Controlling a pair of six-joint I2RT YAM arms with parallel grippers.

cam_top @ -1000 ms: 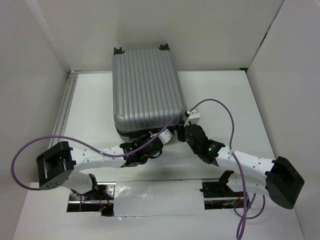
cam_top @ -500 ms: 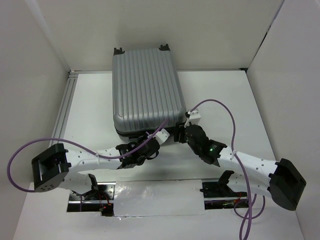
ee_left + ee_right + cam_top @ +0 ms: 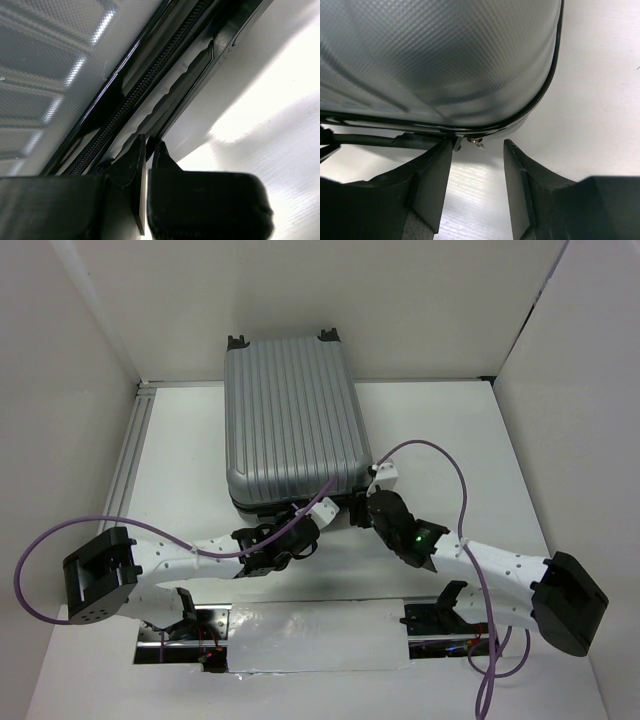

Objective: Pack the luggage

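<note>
The luggage [image 3: 290, 420] is a silver-grey ribbed hard-shell suitcase lying shut on the white table, wheels at the far end. My left gripper [image 3: 300, 515] is at its near edge. In the left wrist view the gripper [image 3: 148, 145] is shut, its tips against the black trim beside the zipper [image 3: 140, 95] of the luggage [image 3: 60, 60]. I see the trim's edge held between them. My right gripper [image 3: 358, 508] is at the near right corner. In the right wrist view it [image 3: 477, 150] is open just below the luggage [image 3: 445, 55], with a small metal zipper pull [image 3: 478, 143] between the fingertips.
An aluminium rail [image 3: 130, 450] runs along the table's left side. White walls close in the left, back and right. A taped white panel [image 3: 310, 635] lies between the arm bases at the near edge. Purple cables [image 3: 440, 455] loop over both arms.
My left arm has drawn a little to the left, its gripper staying at the luggage's near edge. My right gripper has edged closer to the near right corner. The luggage has not moved.
</note>
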